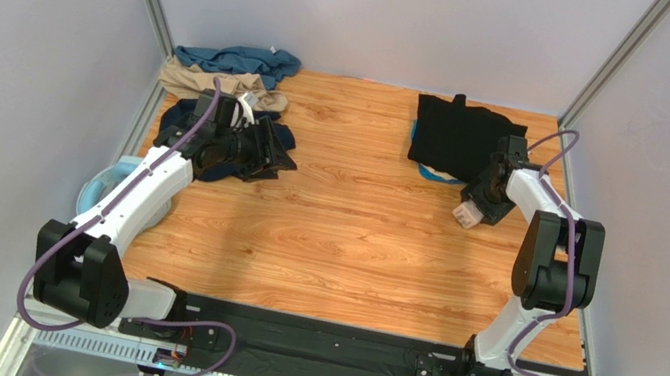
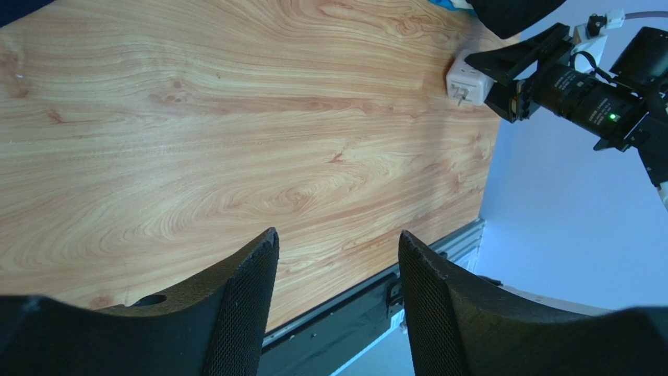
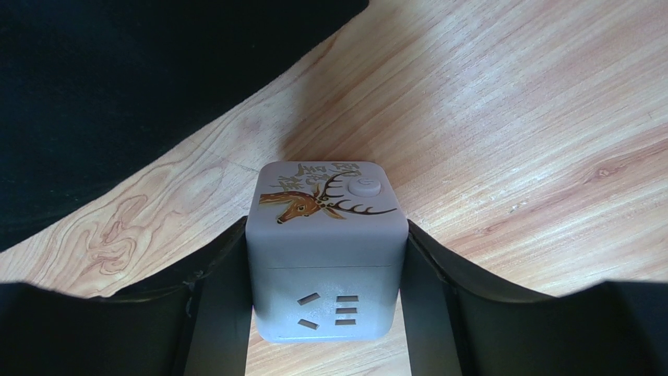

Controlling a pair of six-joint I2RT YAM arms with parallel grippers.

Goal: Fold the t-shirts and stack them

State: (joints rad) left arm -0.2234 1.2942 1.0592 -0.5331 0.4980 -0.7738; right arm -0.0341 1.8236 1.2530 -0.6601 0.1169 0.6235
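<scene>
Right end effector pinching white cube (deer print), left end effector spread over table

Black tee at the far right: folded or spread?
Folded, apparently: the black t-shirt lies as a compact, roughly square block, no sleeves spread out. How neatly, cannot tell.

Only the white cube carries any marking: a stag drawing on its top face, with gold script above it, unreadable.
</scene>
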